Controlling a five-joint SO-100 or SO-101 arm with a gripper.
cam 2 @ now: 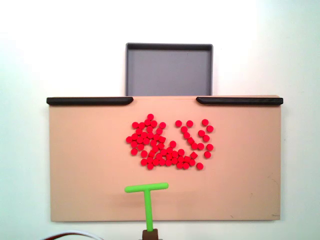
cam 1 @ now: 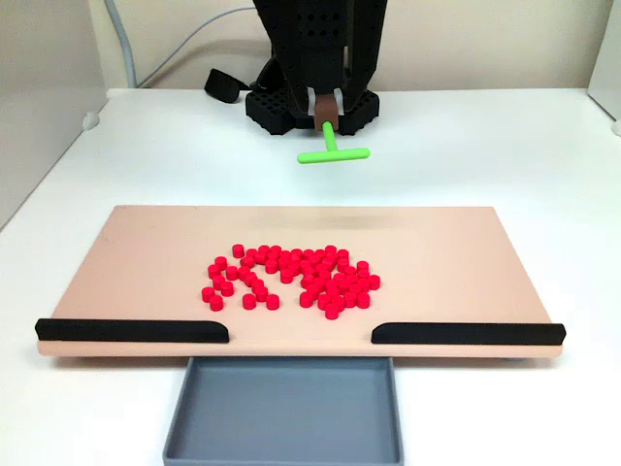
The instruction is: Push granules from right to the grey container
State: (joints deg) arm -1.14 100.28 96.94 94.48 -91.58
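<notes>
Several dozen red granules (cam 1: 291, 277) lie in a loose cluster at the middle of the beige board (cam 1: 146, 262), also seen as the granules (cam 2: 167, 145) in the other fixed view. The grey container (cam 1: 283, 410) sits empty against the board's near edge, between the two black strips; in the other fixed view the container (cam 2: 169, 70) lies beyond the board's far edge. My gripper (cam 1: 327, 115) hangs behind the board, shut on the brown block at the stem end of a green T-shaped stick (cam 1: 332, 151). The stick's crossbar (cam 2: 146, 188) hovers over the board, short of the granules.
Two black strips (cam 1: 132, 330) (cam 1: 466, 334) line the board's edge on either side of a gap that opens onto the container. The arm's black base (cam 1: 306, 102) stands on the white table behind the board, with a cable trailing left.
</notes>
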